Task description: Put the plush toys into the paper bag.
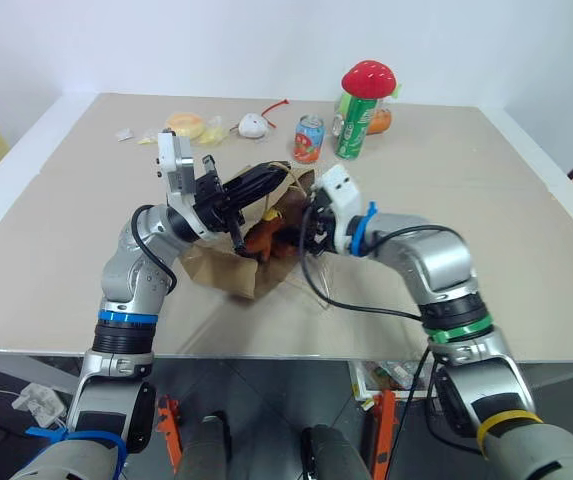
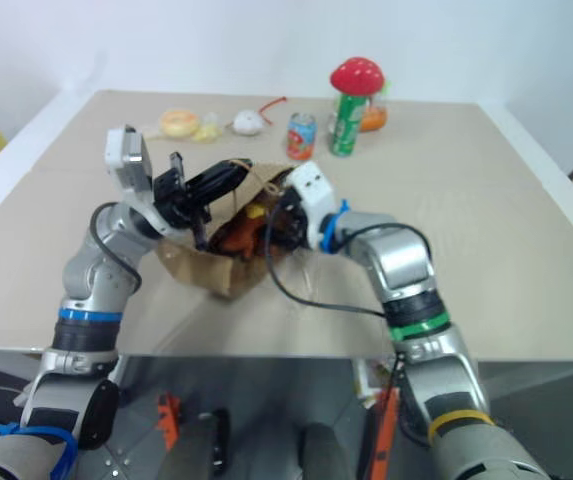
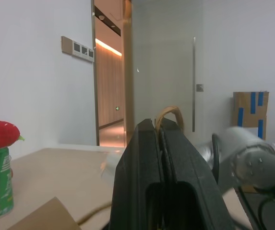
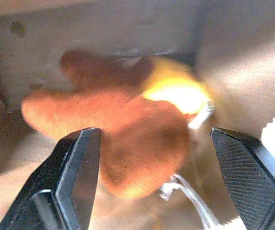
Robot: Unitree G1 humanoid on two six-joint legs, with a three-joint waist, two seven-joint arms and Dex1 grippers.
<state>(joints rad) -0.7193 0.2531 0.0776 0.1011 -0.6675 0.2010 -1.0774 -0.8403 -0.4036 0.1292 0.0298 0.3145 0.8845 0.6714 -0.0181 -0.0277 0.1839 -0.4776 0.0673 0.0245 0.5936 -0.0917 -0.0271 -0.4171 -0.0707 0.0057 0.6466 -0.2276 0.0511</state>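
The brown paper bag (image 1: 221, 268) lies near the middle of the table with its mouth raised toward me. My left gripper (image 1: 271, 183) is shut on one of its twisted loop handles (image 3: 168, 114) and holds that side up. Inside the bag rests the reddish-brown plush toy (image 4: 127, 139), with the yellow plush toy (image 4: 175, 91) just behind it. My right gripper (image 4: 154, 134) is at the bag's mouth (image 1: 301, 232), open, one finger on each side of the brown toy and neither touching it.
At the table's far side stand a green can (image 1: 351, 125) topped by a red strawberry toy (image 1: 368, 78), a small orange-and-blue can (image 1: 308, 138), a small white toy with a red tail (image 1: 254, 125) and a pale orange item in crumpled wrapping (image 1: 186, 125).
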